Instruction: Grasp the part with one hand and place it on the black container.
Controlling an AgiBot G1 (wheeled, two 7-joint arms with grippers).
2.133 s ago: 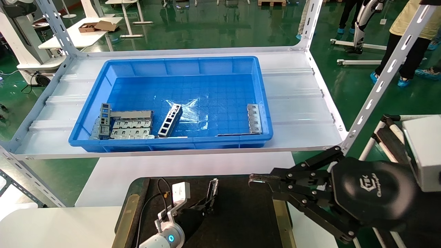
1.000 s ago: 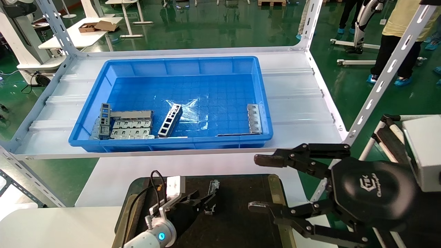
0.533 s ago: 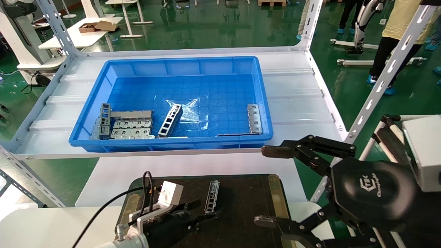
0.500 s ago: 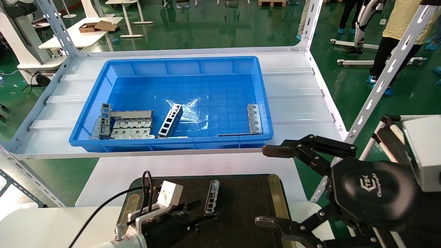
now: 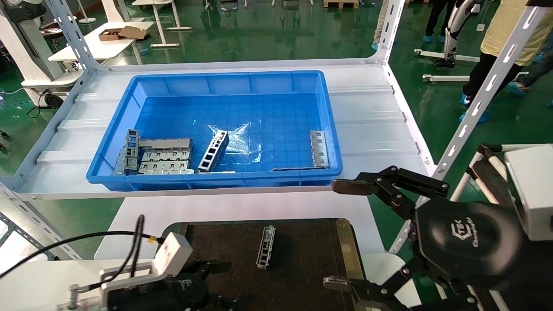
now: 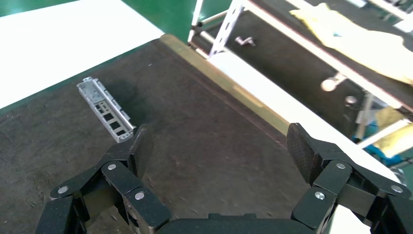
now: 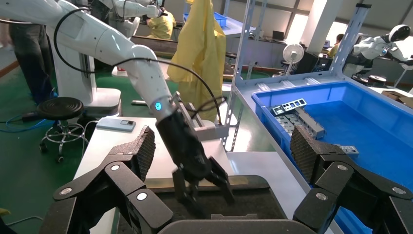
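The part point(image 5: 265, 247), a narrow silver-grey slotted channel strip, lies flat and alone on the black container point(image 5: 306, 259). It also shows in the left wrist view point(image 6: 105, 109) on the tray's dark felt point(image 6: 209, 122). My left gripper point(image 5: 221, 283) is open and empty, high over the tray's near left, apart from the part. From its own camera the left gripper point(image 6: 220, 146) has its jaws wide apart. My right gripper point(image 5: 341, 235) is open and empty, above the tray's right edge. The right wrist view shows the right gripper point(image 7: 224, 146) facing the left gripper point(image 7: 202, 187).
A deep blue bin point(image 5: 216, 80) stands on the white shelf behind the tray. It holds a ladder-like grey frame point(image 5: 214, 151), flat tabbed plates point(image 5: 164, 162) and another plate point(image 5: 319, 148). A brass strip point(image 5: 347, 246) edges the tray. Slanted shelf posts point(image 5: 479, 103) stand at the right.
My left gripper let go of the part, opened, and drew back toward the near left. The part now lies on the black tray. My right gripper opened wide.
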